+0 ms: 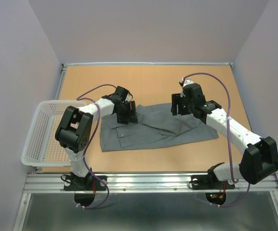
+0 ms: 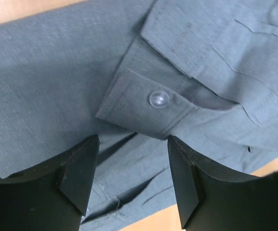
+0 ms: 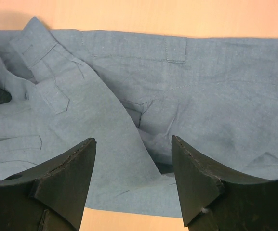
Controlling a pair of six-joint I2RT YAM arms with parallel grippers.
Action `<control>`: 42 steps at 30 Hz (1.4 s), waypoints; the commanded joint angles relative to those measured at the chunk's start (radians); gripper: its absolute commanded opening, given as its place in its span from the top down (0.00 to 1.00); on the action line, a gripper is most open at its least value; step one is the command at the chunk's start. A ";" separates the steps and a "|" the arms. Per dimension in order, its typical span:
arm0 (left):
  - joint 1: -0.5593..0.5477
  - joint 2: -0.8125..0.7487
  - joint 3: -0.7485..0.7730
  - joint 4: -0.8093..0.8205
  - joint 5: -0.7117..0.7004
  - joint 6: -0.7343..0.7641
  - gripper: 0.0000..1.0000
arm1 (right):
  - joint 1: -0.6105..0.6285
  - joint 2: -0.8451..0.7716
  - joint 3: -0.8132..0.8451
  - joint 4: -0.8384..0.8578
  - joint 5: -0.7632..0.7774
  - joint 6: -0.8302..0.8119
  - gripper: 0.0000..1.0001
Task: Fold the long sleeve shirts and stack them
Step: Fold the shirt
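Note:
One grey long sleeve shirt [image 1: 153, 129] lies partly folded and rumpled in the middle of the table. My left gripper [image 1: 127, 115] hangs over its left end, jaws open. In the left wrist view, a cuff with a pale button [image 2: 159, 99] lies just ahead of the left gripper [image 2: 133, 144], and nothing sits between the fingers [image 2: 78, 168]. My right gripper [image 1: 178, 107] hovers over the shirt's upper right end. In the right wrist view the right gripper [image 3: 134, 144] is open above a folded cloth edge [image 3: 143, 159], holding nothing.
A white mesh basket [image 1: 40, 137] stands at the table's left edge, beside the left arm. Bare wooden tabletop [image 1: 148, 82] lies behind the shirt and also in front of it. Grey walls close in the table on three sides.

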 commanded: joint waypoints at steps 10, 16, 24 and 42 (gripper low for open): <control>0.025 0.019 0.054 0.041 -0.077 -0.026 0.29 | -0.017 -0.086 -0.060 0.087 0.029 0.040 0.11; 0.029 0.031 0.053 0.067 -0.074 -0.058 0.30 | -0.025 -0.083 -0.061 0.087 0.046 0.040 0.06; 0.048 0.005 0.020 0.086 -0.061 -0.146 0.31 | -0.027 -0.094 -0.076 0.088 0.066 0.034 0.06; 0.038 -0.175 -0.135 0.201 -0.063 -0.440 0.34 | -0.028 -0.092 -0.083 0.087 0.072 0.027 0.06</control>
